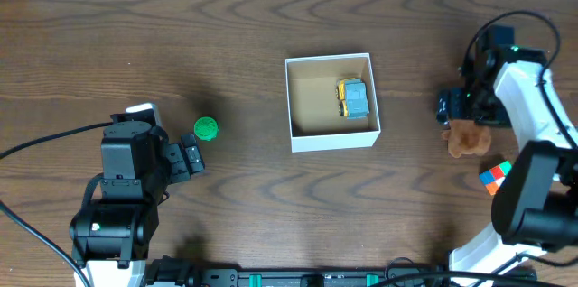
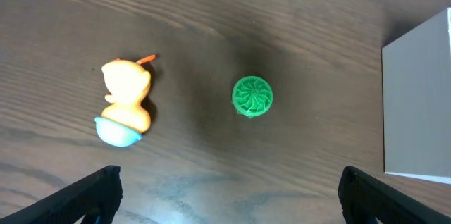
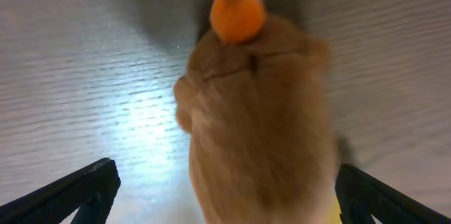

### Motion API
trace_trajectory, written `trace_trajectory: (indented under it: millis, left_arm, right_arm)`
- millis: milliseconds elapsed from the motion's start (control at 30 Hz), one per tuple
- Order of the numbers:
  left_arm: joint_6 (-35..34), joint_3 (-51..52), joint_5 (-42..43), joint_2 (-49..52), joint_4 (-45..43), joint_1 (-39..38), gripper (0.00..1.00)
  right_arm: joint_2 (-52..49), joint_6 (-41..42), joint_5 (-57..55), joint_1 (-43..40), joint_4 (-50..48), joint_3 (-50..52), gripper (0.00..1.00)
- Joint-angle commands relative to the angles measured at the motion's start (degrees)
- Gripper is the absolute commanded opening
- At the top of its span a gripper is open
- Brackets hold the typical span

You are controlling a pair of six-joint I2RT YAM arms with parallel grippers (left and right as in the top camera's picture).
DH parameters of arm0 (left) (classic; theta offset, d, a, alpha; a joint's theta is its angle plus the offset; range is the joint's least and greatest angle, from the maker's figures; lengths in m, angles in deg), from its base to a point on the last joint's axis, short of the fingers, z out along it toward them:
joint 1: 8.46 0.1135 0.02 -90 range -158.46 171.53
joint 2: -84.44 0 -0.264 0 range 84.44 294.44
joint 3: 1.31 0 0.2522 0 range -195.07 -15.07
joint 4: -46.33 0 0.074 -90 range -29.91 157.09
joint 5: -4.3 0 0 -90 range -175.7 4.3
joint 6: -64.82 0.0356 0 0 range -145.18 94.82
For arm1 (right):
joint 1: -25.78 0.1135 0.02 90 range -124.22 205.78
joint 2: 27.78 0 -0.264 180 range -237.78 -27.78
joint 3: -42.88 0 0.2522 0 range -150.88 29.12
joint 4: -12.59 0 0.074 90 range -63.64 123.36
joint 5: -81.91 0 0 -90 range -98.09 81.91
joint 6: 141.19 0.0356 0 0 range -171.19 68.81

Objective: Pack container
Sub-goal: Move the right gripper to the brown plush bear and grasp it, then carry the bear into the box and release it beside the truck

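table [image 1: 271, 34]: dark brown, wavy wood-grain pattern throughout.
container [image 1: 334, 138]: walls white outside; inside tan, plain.
toy vehicle [image 1: 354, 98]: yellow on one side, grey-blue on the other.
ridged disc [image 2: 251, 96]: bright green, swirl of radiating grooves on top.
duck figure [image 2: 125, 103]: yellow-orange body, pale blue base, thin orange tip.
plush [image 3: 261, 125]: brown, uniform fuzzy coat.
ball on plush [image 3: 238, 14]: orange with green cap.
cube [image 1: 494, 177]: tiles of red, blue, orange and white.
left claw [image 2: 227, 194]: black.
right claw [image 3: 225, 192]: black.
left arm [image 1: 122, 188]: black.
right arm [image 1: 533, 97]: white shells, black joints.
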Motion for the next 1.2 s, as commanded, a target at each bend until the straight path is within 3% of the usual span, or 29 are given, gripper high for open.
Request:
trace_trajectory:
  millis: [0, 100, 167, 300, 600, 800, 967, 1167]
  left_arm:
    - [-0.55, -1.14, -0.28, 0.04, 0.17, 0.2, 0.98]
    - [-0.55, -1.14, -0.28, 0.04, 0.17, 0.2, 0.98]
    - [-0.55, -1.14, -0.28, 0.07, 0.17, 0.2, 0.98]
    - [-0.55, -1.14, -0.28, 0.07, 0.17, 0.2, 0.98]
    - [-0.55, -1.14, -0.28, 0.07, 0.17, 0.2, 0.98]
    - [-0.55, -1.14, -0.28, 0.07, 0.17, 0.2, 0.98]
    - [-0.55, -1.14, -0.28, 0.07, 0.15, 0.2, 0.98]
    - [-0.55, -1.14, -0.26, 0.04, 0.17, 0.2, 0.98]
  right_arm:
    - [-1.22, -0.85, 0.39, -0.17, -1.29, 1.84, 0.95]
    - [-1.42, -0.79, 0.39, -0.07, -1.64, 2.19, 0.69]
    - [-1.38, 0.02, 0.37, -0.07, -1.57, 2.1, 0.57]
    - [-1.33, 1.14, 0.39, -0.07, -1.25, 2.1, 0.11]
    - [-0.31, 2.67, 0.44, 0.2, -0.22, 0.5, 0.02]
    - [5.16, 5.03, 0.7, 4.22, 3.28, -6.73, 0.01]
    - [11.15, 8.5, 8.04, 12.2, 1.81, -12.55, 0.01]
    - [13.99, 17.38, 8.0, 28.65, -7.82, -13.2, 0.01]
